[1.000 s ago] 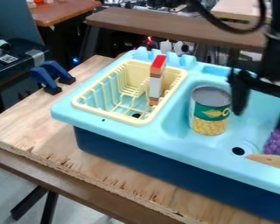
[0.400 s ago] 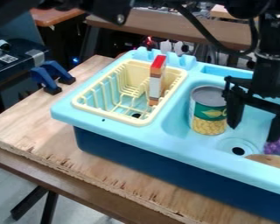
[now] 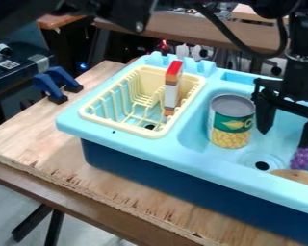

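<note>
My gripper [image 3: 286, 137] hangs over the right basin of the light blue toy sink [image 3: 134, 147], its two fingers spread apart with nothing held between them. Just left of its left finger stands an upright can [image 3: 231, 122] with a green and yellow label. Purple grapes [image 3: 305, 156] lie below the tip of the right finger, partly cut off by the view's edge. A tan rounded object [image 3: 297, 177] rests in front of the grapes, near the drain.
A pale yellow dish rack [image 3: 91, 117] fills the left basin, and a red, white and brown box [image 3: 172, 88] stands in it. Blue clamps [image 3: 52, 85] grip the wooden table [image 3: 42, 139] at the left. A dark cable loops behind the sink.
The arm came in across the top, and my gripper first shifted left and down. Since then it has drifted slightly right, away from the can.
</note>
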Tool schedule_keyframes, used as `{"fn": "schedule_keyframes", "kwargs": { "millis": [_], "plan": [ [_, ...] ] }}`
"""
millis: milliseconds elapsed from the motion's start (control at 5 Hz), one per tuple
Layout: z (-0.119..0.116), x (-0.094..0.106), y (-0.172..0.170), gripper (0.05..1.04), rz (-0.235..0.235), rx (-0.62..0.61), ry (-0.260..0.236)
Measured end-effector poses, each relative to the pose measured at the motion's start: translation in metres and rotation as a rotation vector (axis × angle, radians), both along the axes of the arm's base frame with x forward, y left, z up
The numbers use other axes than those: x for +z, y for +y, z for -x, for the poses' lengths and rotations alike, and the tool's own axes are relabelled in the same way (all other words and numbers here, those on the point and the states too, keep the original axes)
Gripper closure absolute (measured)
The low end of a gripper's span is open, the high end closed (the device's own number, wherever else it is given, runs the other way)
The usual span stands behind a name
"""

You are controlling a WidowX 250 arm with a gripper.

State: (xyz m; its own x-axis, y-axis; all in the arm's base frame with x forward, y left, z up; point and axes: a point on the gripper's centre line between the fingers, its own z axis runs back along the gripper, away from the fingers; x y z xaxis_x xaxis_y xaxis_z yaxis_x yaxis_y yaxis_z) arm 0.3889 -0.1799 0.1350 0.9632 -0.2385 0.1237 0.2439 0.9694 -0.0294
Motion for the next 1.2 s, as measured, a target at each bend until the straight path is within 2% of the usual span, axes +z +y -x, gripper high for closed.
{"fn": "schedule_keyframes", "kwargs": {
  "millis": [200,400,600,800,1000,1200],
  "plan": [
    [0.000,-0.004,-0.014,0.084,0.025,-0.021,-0.013],
    [-0.004,-0.014,-0.023,0.084,0.071,-0.058,-0.016],
    [-0.010,-0.016,-0.019,0.084,0.077,-0.058,-0.031],
    [-0.017,-0.038,-0.013,0.085,0.055,-0.057,0.036],
    [-0.027,-0.043,-0.016,0.084,0.072,-0.077,0.060],
    [-0.028,-0.043,-0.021,0.084,0.086,-0.073,0.050]
  ]
}}
